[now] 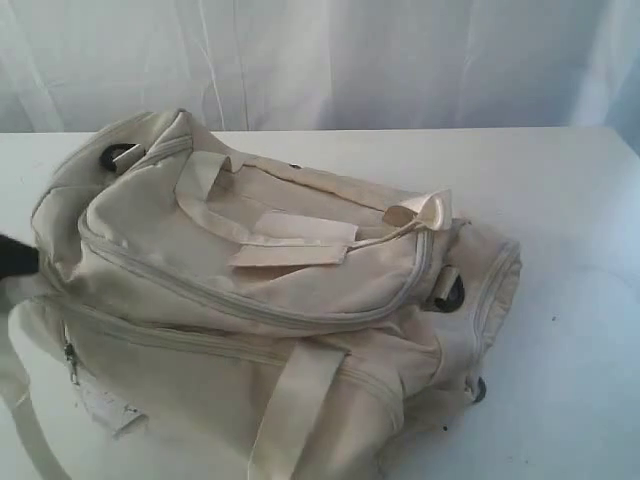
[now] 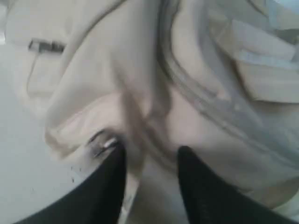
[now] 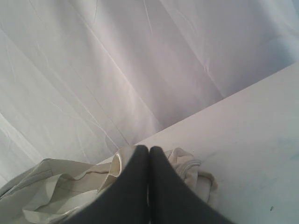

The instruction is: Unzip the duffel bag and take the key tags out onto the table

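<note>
While the duffel bag (image 1: 270, 300) lies apparently zipped on the worktop's (image 1: 580, 330) left, key tags unseen, the left gripper (image 2: 152, 155) holds its jaws apart beside a zip pull (image 2: 103, 143). The right gripper (image 3: 148, 150) has its jaws closed on nothing.

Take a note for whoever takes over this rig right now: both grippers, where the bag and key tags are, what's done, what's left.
Left gripper: jaws open, close against the duffel bag, a small metal piece beside one fingertip; it grips nothing.
Right gripper: jaws shut, empty, clear of the bag.
The bag lies on the table; the zippers in view look closed. Key tags not in sight.
Done: nothing visible.
Left: unzip, then take the key tags out onto the table.
</note>
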Motion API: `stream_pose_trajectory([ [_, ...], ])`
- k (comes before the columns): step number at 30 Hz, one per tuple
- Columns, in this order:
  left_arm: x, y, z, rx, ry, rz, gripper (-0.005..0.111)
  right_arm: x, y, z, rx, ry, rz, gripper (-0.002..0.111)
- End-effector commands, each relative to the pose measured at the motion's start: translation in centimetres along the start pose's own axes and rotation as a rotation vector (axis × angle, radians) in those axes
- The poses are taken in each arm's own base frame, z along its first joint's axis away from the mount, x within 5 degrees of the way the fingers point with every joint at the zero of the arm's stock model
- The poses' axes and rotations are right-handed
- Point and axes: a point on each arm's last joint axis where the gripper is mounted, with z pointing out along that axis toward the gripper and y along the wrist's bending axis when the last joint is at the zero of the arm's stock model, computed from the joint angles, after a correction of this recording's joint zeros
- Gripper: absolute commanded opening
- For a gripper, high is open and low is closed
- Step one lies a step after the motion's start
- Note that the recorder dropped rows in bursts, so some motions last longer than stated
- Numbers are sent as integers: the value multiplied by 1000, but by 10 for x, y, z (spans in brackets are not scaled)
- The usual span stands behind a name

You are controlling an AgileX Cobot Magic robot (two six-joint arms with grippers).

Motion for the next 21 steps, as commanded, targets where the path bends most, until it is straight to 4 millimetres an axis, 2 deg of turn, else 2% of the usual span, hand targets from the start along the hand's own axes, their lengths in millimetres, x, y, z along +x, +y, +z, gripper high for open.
stream_pose_trajectory([
  [1,-31,-18,-25,7,-132,110,85,2,-1,0,4,7,5,0],
  [2,-39,-21,-29,3,-161,126,87,2,-1,0,5,9,5,0],
  [6,-78,-20,-27,-7,-194,171,69,2,-1,0,5,9,5,0],
  [8,-92,-13,-16,-10,-175,191,68,2,-2,0,9,13,5,0],
  [13,-121,11,23,12,-113,109,69,3,-2,0,17,25,0,0],
  [16,-128,31,51,4,-56,65,69,3,-3,0,27,37,0,0],
  [21,-121,54,93,75,47,5,67,4,-3,0,34,46,0,0],
])
